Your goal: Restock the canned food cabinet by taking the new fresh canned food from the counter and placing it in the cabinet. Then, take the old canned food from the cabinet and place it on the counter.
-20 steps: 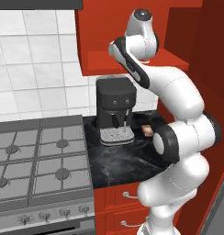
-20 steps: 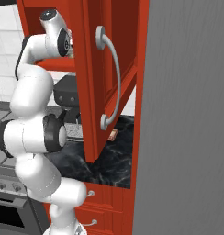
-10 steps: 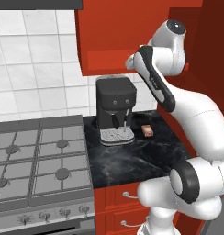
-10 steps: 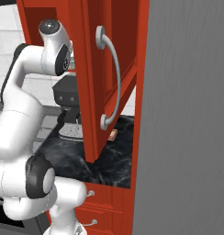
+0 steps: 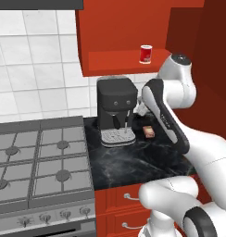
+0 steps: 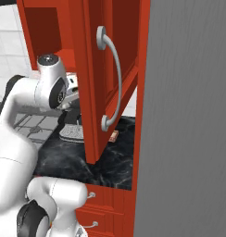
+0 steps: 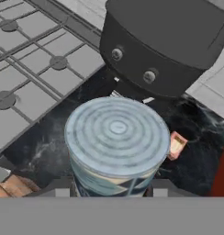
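- Gripper comes first, nearest the hand camera: its jaws are closed on the grey can, one tip on each side of the can's base, the ribbed silver top facing the lens.
- Progress, as I judge it: the first half looks done, since the red can stands upright on the cabinet shelf, towards its right end and near the front edge.
- Second half is under way: the grey can is out of the cabinet and held above the counter, not yet set down.
- What is left is to lower the can onto the worktop and let go.
- Below the can the black worktop shows bare stone between the stove edge and a small orange block.
- Coffee machine stands at the worktop's back, near its left edge beside the stove; its drip tray reaches forward.
- Front half of the worktop, from the block to the front edge, lies free in the left base view, and looks the safest place to land.
- Open cabinet door hangs over the worktop's right part, so room to swing that way is tight.
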